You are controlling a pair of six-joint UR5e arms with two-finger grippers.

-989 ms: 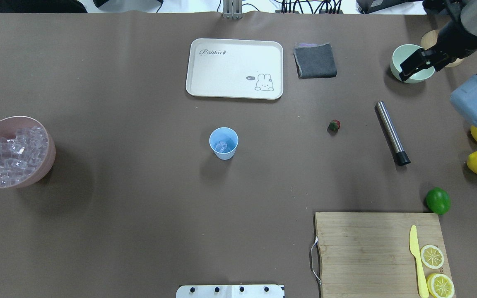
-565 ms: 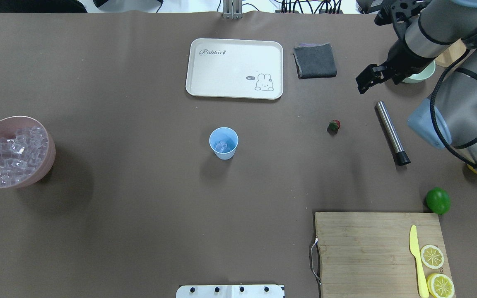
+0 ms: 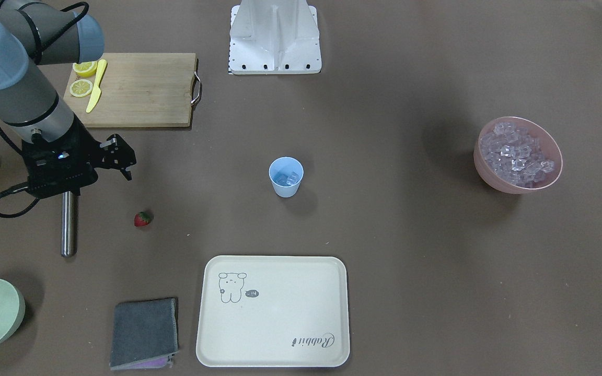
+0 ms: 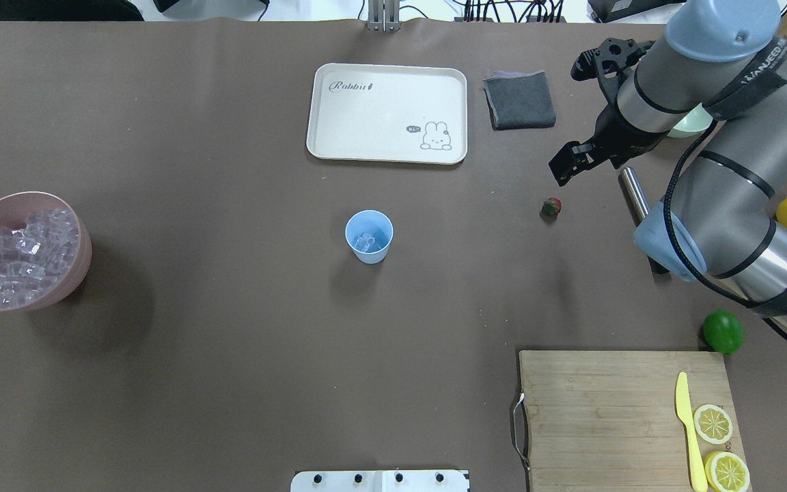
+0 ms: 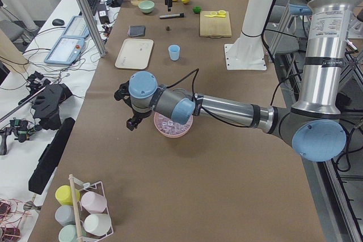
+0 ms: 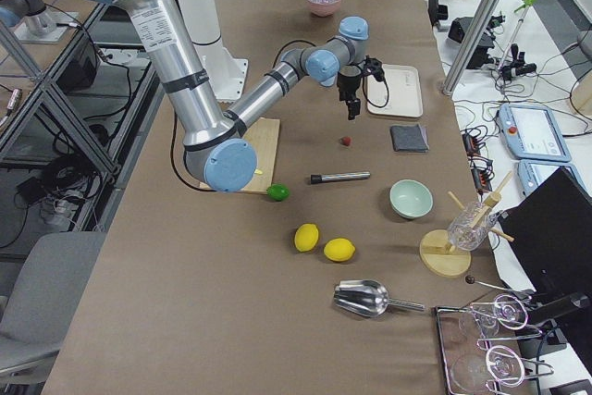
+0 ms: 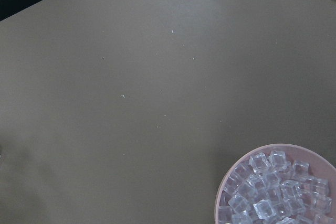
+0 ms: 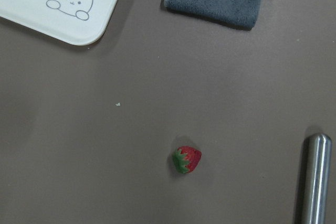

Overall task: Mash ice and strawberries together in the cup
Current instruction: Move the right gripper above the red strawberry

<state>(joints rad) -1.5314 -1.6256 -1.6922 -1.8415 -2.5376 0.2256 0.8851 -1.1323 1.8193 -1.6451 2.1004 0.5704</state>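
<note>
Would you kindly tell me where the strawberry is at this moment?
In the overhead view, the strawberry lies on the table, right of centre, between the blue cup and the steel rod, nearer the rod.

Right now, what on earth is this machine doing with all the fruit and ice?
The right gripper hovers open and empty near a small strawberry that lies on the table beside a metal rod. The blue cup in the middle already has a few ice cubes in it but no fruit. The left gripper hangs beside the pink bowl full of ice. Nothing is being mashed yet.
</note>
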